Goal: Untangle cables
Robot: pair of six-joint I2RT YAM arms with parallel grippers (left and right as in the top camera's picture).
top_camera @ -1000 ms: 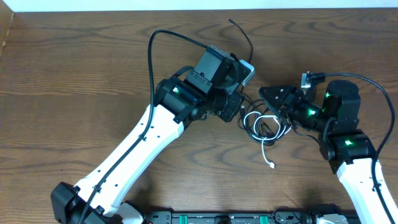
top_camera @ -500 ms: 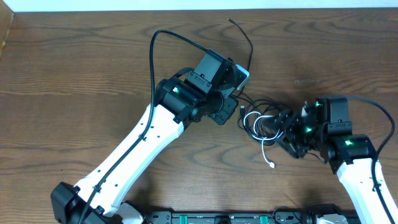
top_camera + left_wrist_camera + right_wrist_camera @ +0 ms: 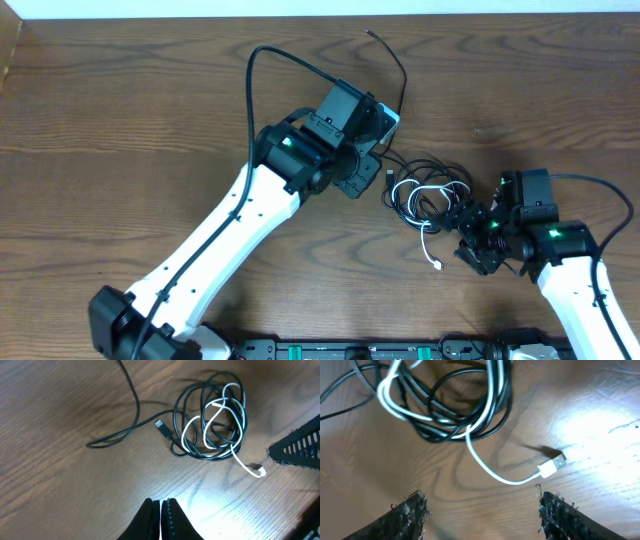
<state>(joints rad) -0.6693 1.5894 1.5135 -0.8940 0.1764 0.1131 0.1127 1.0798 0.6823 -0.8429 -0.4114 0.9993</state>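
Cables (image 3: pixel 425 195) lie tangled in one knotted coil (image 3: pixel 210 425) on the table (image 3: pixel 120 120), between our two arms. Nearest our side, the white cable (image 3: pixel 429 245) sends a loose tail out of the coil toward us. Its long axis runs roughly near to far, and it ends in a white plug (image 3: pixel 552 466) pointing away from the coil. Our right gripper (image 3: pixel 482 515) stands just short of that tail, jaws wide with nothing between them. The plug lies ahead of them, closer to one finger, and the coil lies beyond it. Our left gripper (image 3: pixel 161 507) has its jaws pressed together on nothing, and the coil sits apart from its tips, ahead and off to one side. A black plug (image 3: pixel 161 425) pokes out at the coil's edge. Farthest out, one black cable (image 3: pixel 403 68) curves away toward the table's far edge.
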